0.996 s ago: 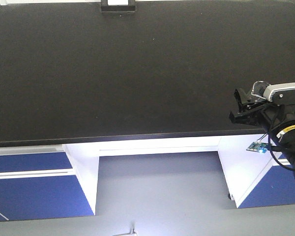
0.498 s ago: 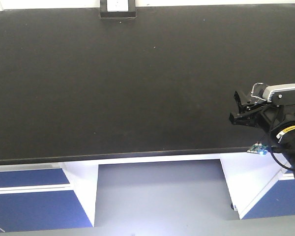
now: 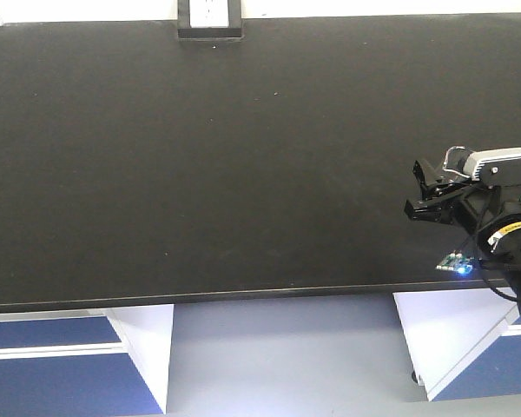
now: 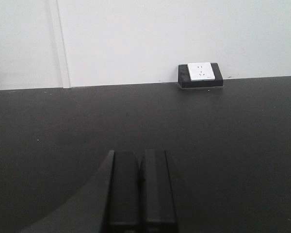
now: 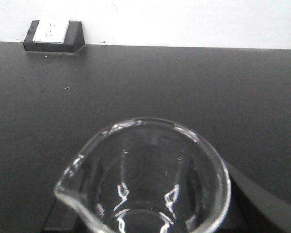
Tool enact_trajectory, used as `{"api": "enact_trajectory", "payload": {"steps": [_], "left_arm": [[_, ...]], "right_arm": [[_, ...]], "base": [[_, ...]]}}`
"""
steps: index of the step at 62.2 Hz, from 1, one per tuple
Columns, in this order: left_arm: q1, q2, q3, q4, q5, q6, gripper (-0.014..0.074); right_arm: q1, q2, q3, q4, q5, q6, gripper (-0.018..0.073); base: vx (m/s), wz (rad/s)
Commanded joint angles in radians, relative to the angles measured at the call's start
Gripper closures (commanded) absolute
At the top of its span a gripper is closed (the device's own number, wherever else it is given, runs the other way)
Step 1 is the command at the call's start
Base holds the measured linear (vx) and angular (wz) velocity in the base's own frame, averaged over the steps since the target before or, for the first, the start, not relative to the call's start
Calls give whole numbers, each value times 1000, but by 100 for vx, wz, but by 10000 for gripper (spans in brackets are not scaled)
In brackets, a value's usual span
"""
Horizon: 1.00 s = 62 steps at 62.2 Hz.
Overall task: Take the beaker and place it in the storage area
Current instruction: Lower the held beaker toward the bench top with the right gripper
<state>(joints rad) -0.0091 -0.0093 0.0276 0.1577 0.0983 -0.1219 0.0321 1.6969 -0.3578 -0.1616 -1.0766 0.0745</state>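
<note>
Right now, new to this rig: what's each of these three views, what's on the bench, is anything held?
This is a two-armed robot on a mobile base. The front view looks down on the black bench top, the storage area; the right gripper shows at the picture's right edge. The left wrist camera sees the left gripper, fingers shut on nothing, and the only thing on the bench, a socket box at the rear edge. The right wrist camera looks over the glass beaker that the right gripper holds.
</note>
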Motion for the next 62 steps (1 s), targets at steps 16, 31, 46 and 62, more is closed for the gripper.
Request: {"api": "enact_trajectory", "payload": {"steps": [16, 31, 46, 62], "left_arm": [[0, -15, -20, -1, -81, -10, 603], [0, -15, -20, -1, -81, -10, 603], [0, -15, -20, -1, -81, -10, 603], [0, -15, -20, -1, -81, -10, 603]], "right_arm": [[-7, -30, -22, 3, -101, -4, 454], [-7, -30, -22, 2, -166, -4, 454], [-7, -30, -22, 40, -173, -3, 454], [-7, -30, -22, 70, -172, 38, 454]], "base": [[1, 0], [0, 0], [0, 0], [0, 0]]}}
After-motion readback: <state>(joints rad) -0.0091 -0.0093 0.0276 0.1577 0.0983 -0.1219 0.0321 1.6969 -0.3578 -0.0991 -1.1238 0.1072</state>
